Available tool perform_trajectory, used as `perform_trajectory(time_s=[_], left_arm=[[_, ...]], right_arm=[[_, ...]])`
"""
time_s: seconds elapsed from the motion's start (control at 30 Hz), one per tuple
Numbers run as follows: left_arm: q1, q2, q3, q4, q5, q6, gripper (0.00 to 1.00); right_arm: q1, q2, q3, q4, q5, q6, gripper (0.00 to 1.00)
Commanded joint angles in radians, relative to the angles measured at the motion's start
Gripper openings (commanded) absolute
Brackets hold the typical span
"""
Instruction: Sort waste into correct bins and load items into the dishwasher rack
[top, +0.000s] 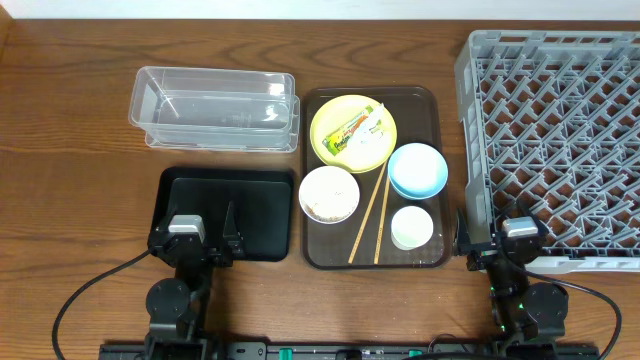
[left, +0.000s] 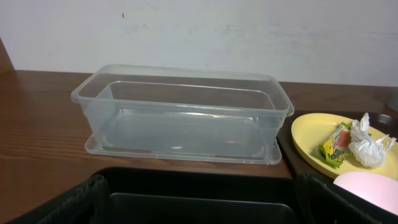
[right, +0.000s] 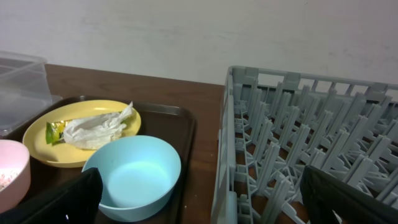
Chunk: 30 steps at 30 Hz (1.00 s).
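The yellow plate (top: 335, 112) holds the green-and-yellow wrapper (top: 345, 137) and the white paper scrap (top: 372, 124). The pink bowl (top: 328, 193) holds rice scraps. The blue bowl (top: 417, 170), white cup (top: 412, 227) and chopsticks (top: 372, 215) lie on the brown tray. The clear tub (top: 215, 108) and black tray (top: 262, 210) are at the left, and the grey rack (top: 555, 140) is at the right. My left gripper (top: 200, 238) is open and empty over the black tray's near edge (left: 199, 186). My right gripper (top: 500, 240) is open and empty over the rack's near left corner.
The dark brown serving tray (top: 430, 110) sits in the middle under the dishes. The wooden table (top: 70, 150) shows at the far left. A white wall stands behind the table in both wrist views. Cables run from the arm bases at the front edge.
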Motion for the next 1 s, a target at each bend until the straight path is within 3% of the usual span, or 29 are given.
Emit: perform_trajectory(time_s=[0.0, 0.17, 0.43, 0.77, 0.97], left_arm=[[0.005, -0.006, -0.029, -0.017, -0.007, 0.017, 0.97], [0.005, -0.003, -0.029, -0.018, -0.008, 0.016, 0.97], [0.005, 0.073, 0.068, -0.089, 0.023, -0.070, 0.97], [0.005, 0.534, 0.500, -0.396, 0.075, -0.070, 0.97], [0.005, 0.879, 0.842, -0.676, 0.100, -0.069, 0.97]], right_arm=[[-0.014, 0.002, -0.002, -0.004, 0.009, 0.049, 0.99], [-0.014, 0.002, 0.006, -0.004, 0.010, 0.138, 0.99], [-0.014, 0.065, 0.156, -0.156, 0.021, 0.137, 0.99], [-0.014, 0.442, 0.486, -0.379, 0.019, 0.169, 0.99], [-0.014, 0.695, 0.727, -0.611, 0.020, 0.173, 0.99]])
